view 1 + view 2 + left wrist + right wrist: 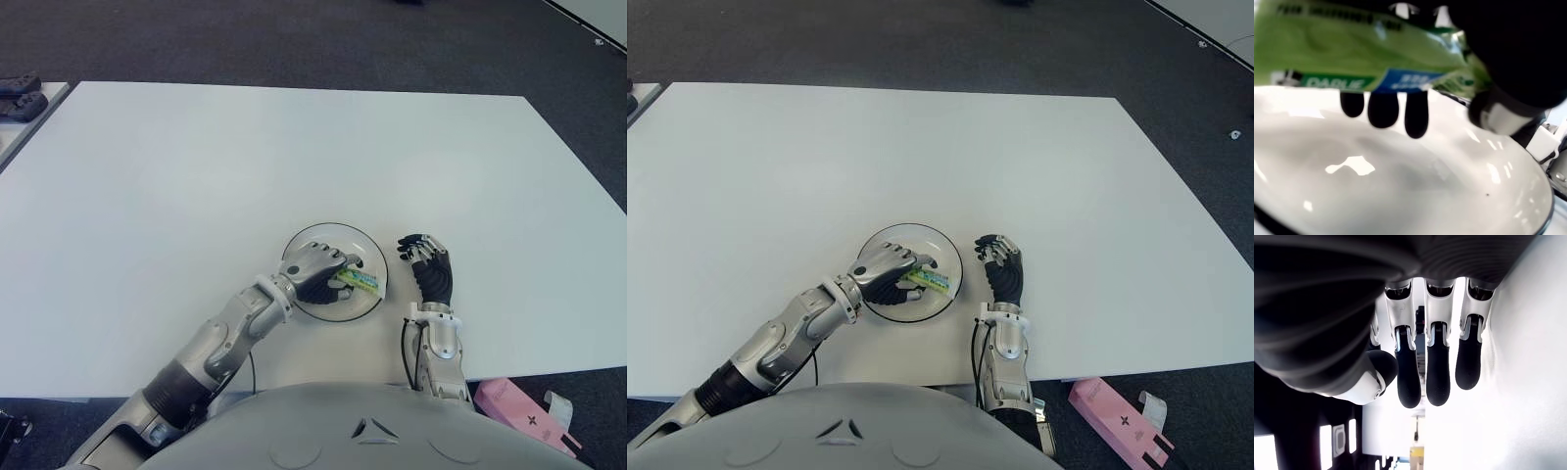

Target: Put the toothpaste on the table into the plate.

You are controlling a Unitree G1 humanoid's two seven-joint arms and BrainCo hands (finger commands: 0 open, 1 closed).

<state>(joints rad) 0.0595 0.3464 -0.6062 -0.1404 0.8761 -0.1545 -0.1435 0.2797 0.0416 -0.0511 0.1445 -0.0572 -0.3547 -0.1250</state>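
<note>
the left hand (315,271) hung over the plate (367,300), fingers curled around the green toothpaste (358,281), held just above the plate's white hollow for release. the right hand (429,266) showed beside the plate on the worktop (196,176), fingers relaxed, empty.

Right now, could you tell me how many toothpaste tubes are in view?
1. The toothpaste tube is gripped in the left hand just above the plate; the right hand beside the plate holds nothing.
</note>
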